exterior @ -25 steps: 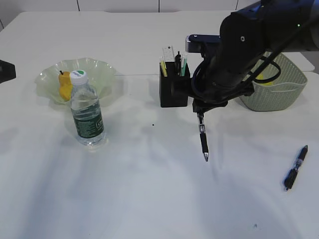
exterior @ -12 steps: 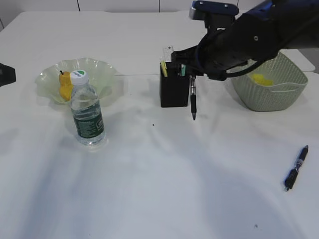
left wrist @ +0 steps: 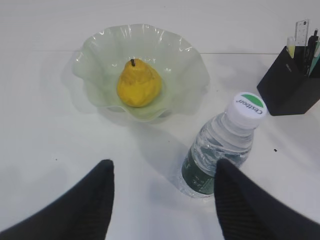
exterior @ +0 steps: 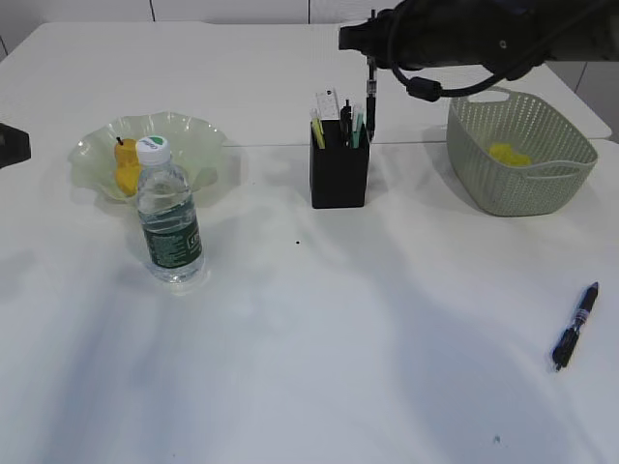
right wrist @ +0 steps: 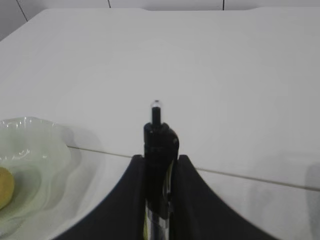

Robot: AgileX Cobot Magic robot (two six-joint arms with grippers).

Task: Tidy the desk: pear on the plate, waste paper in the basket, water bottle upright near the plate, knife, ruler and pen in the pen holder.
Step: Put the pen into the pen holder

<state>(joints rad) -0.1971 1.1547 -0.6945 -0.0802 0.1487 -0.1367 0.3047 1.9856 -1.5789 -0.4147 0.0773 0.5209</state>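
Observation:
My right gripper (exterior: 370, 60) is shut on a black pen (exterior: 370, 97) that hangs upright over the right side of the black pen holder (exterior: 338, 179). The pen's tip is near the holder's rim. In the right wrist view the pen (right wrist: 159, 132) sits clamped between the fingers of the right gripper (right wrist: 160, 160). A ruler (exterior: 327, 104) and other items stand in the holder. A second pen (exterior: 574, 326) lies on the table at the right. The pear (left wrist: 138, 84) lies on the green plate (left wrist: 182, 55). The water bottle (left wrist: 220, 145) stands upright beside the plate. My left gripper (left wrist: 162, 172) hangs open before the bottle.
The pale green basket (exterior: 542, 179) stands at the right with yellow paper (exterior: 508, 155) inside. A dark part (exterior: 10, 140) shows at the left edge. The white table (exterior: 309, 367) spreads in front of the holder.
My right arm rose from low over the table and swung back and up. The pen it holds went from hanging near the tabletop to hanging over the pen holder.

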